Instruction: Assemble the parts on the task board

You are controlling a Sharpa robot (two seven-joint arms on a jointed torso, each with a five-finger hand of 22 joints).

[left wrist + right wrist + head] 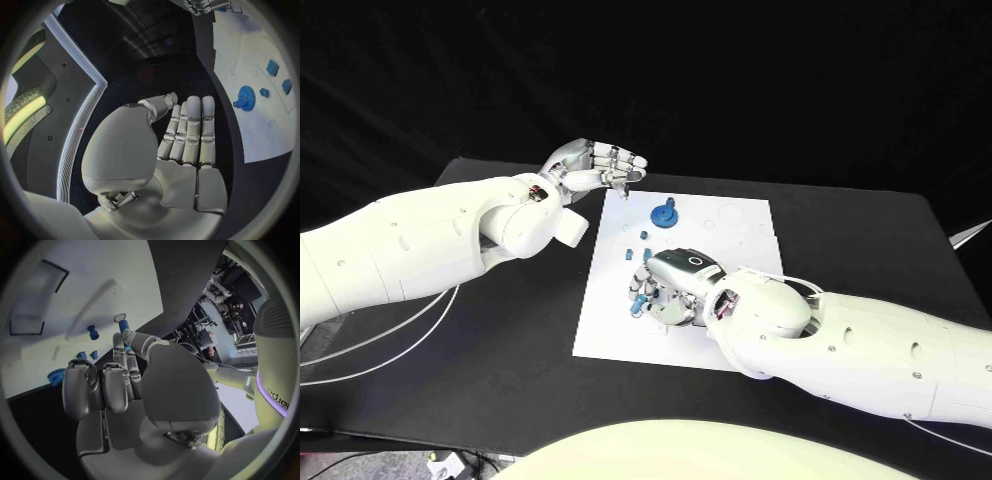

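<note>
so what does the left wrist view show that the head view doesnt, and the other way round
Left wrist view alone: the inner side of the left hand, palm bare and fingers straight and side by side, holding nothing.

Head view alone: the right hand held above the task board over several small blue parts, and both white arms reaching in.

Shared: the white task board, the round blue gear-like part standing on it, and small blue pieces beside it.
</note>
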